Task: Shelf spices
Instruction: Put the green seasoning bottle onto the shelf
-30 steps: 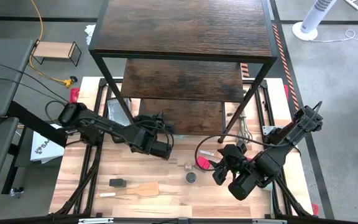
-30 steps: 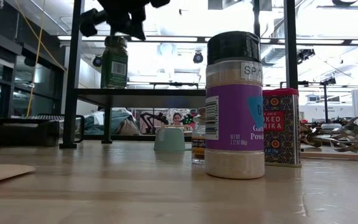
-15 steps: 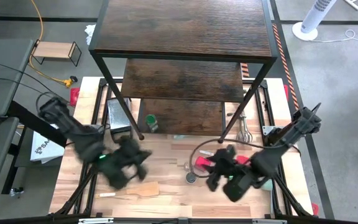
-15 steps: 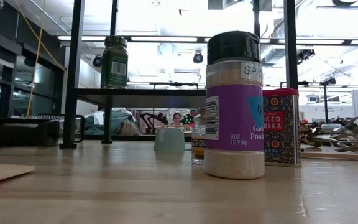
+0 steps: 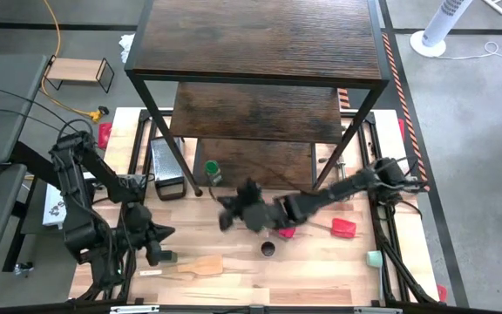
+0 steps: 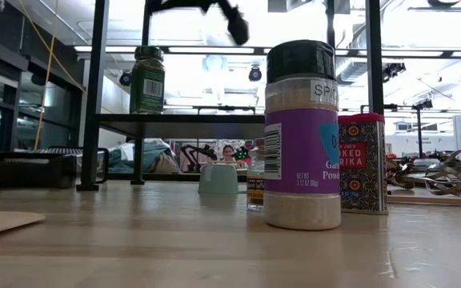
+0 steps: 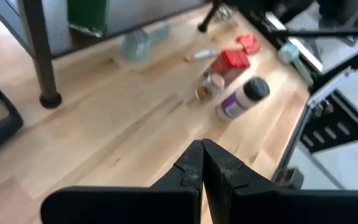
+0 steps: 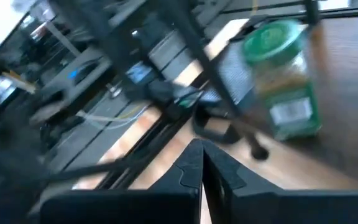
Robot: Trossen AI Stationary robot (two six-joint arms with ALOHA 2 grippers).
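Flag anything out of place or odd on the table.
Nothing is spilled or damaged. The purple-labelled jar, red tin and a tiny jar stand upright on the table, unshelved; only the green-lidded jar sits on the shelf.

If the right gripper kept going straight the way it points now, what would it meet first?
Most likely the green-lidded jar on the shelf's lowest board: the right gripper, shut and empty, points roughly toward it. A black frame leg crosses close by and might come first; depth is unclear.

Bare tabletop (image 5: 225, 240) between shelf leg (image 5: 184, 166) and jar cluster (image 5: 273, 240).
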